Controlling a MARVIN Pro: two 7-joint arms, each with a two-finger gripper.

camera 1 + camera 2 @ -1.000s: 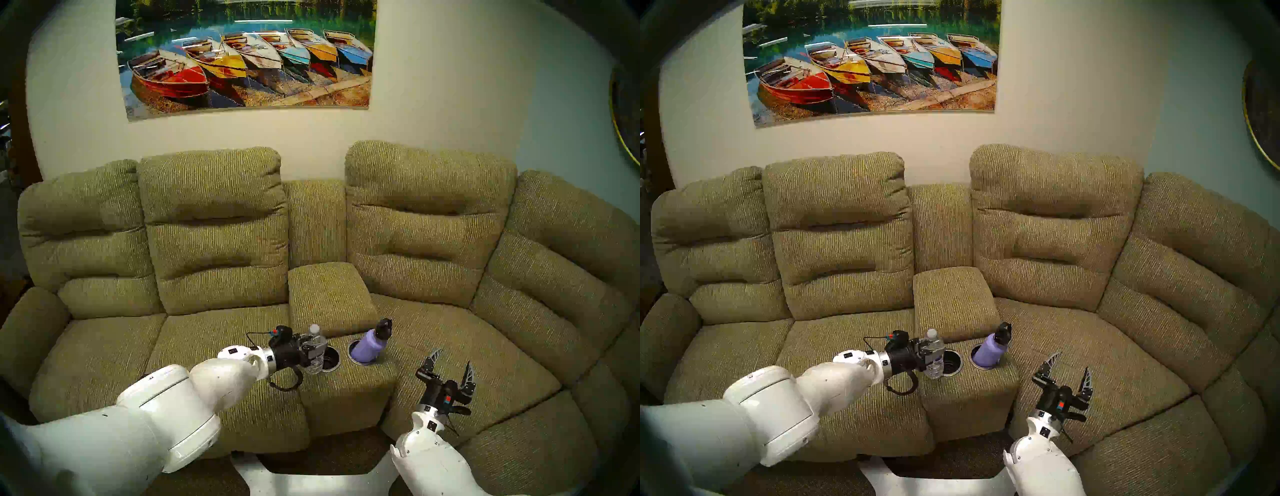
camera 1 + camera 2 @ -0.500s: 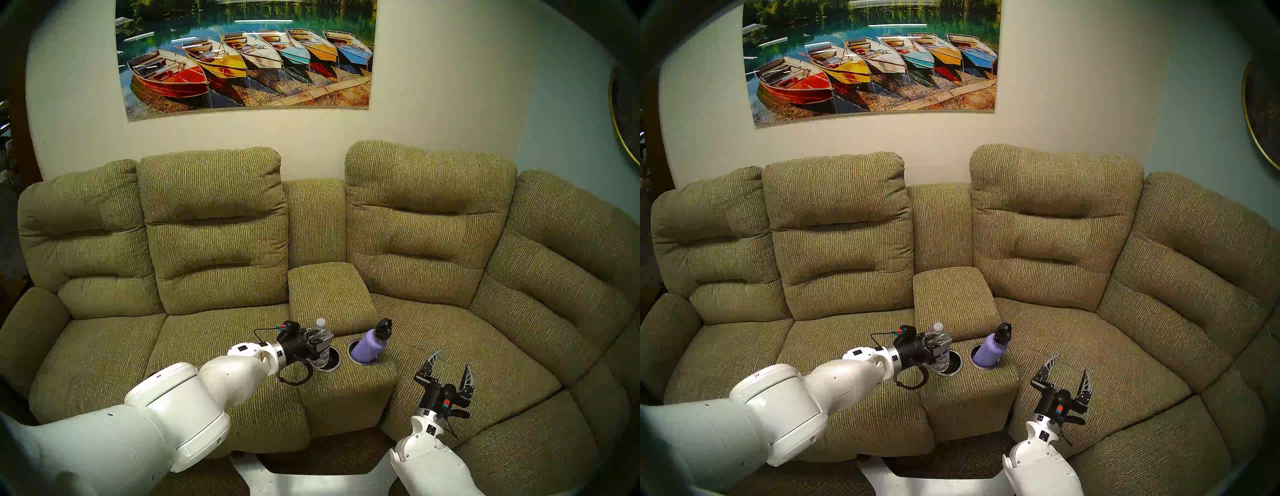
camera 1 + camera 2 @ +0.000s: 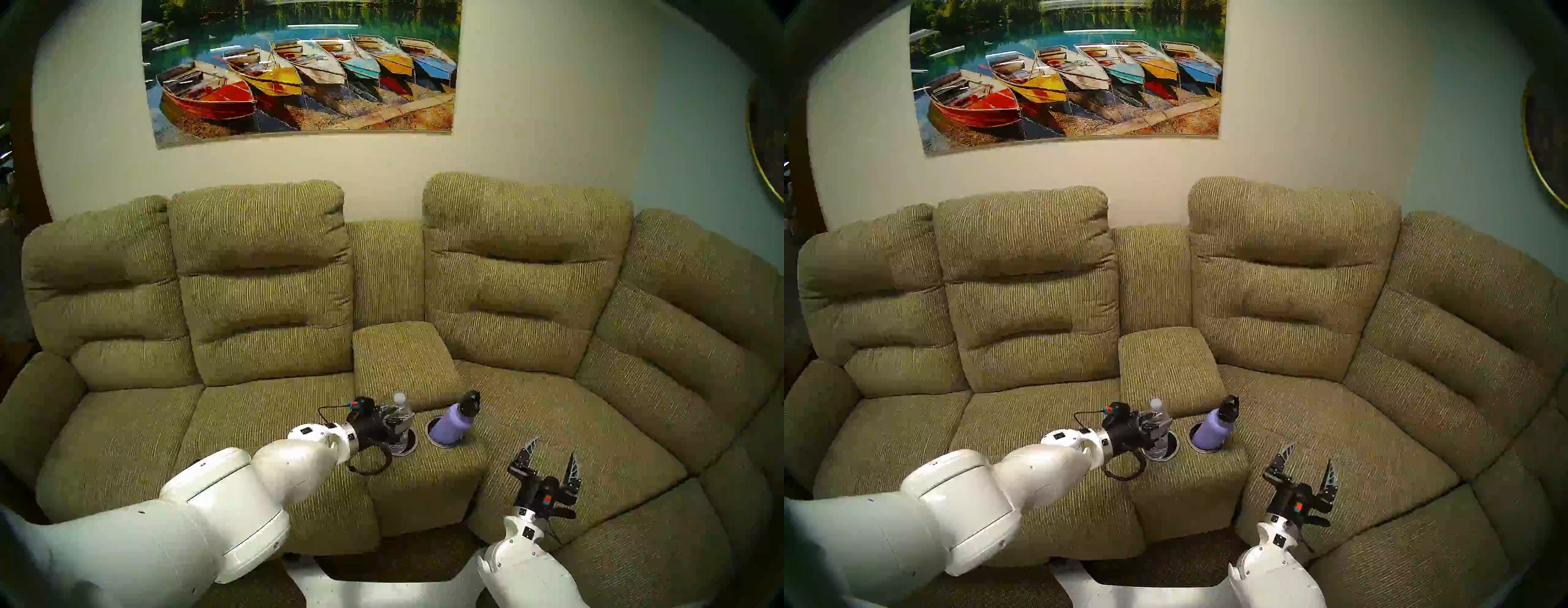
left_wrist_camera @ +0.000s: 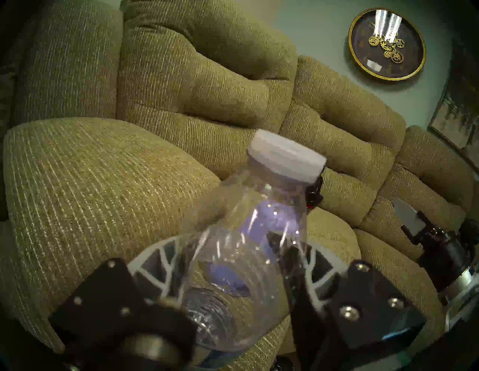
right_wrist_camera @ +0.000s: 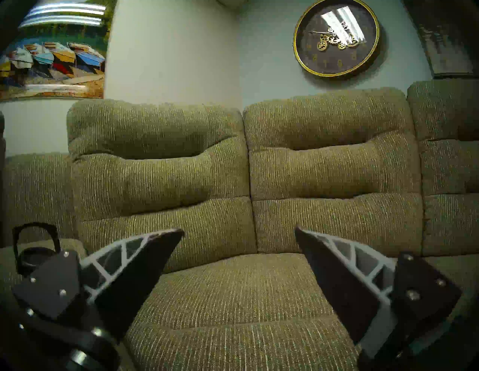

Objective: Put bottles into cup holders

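Note:
My left gripper (image 3: pixel 398 422) is shut on the clear plastic bottle (image 3: pixel 402 408) with a white cap. The bottle's lower end reaches down inside the silver rim of the left cup holder (image 3: pixel 411 443). In the left wrist view the fingers (image 4: pixel 155 256) clamp the bottle (image 4: pixel 246 248) below its shoulder. The lavender flask (image 3: pixel 453 424) with a black cap stands in the right cup holder (image 3: pixel 433 437), leaning right. My right gripper (image 3: pixel 553 449) is open and empty above the seat cushion, to the right of the console. It also shows in the right wrist view (image 5: pixel 238 232).
The olive-green sofa console (image 3: pixel 424 471) carries both holders, with a padded armrest lid (image 3: pixel 403 361) just behind them. Sofa backrests (image 3: pixel 263 276) rise behind. A boat picture (image 3: pixel 301 72) and a round clock (image 5: pixel 337 38) hang on the walls.
My left gripper has carried the clear bottle right, from beside the left cup holder to its opening. The right gripper has dropped slightly and stays open.

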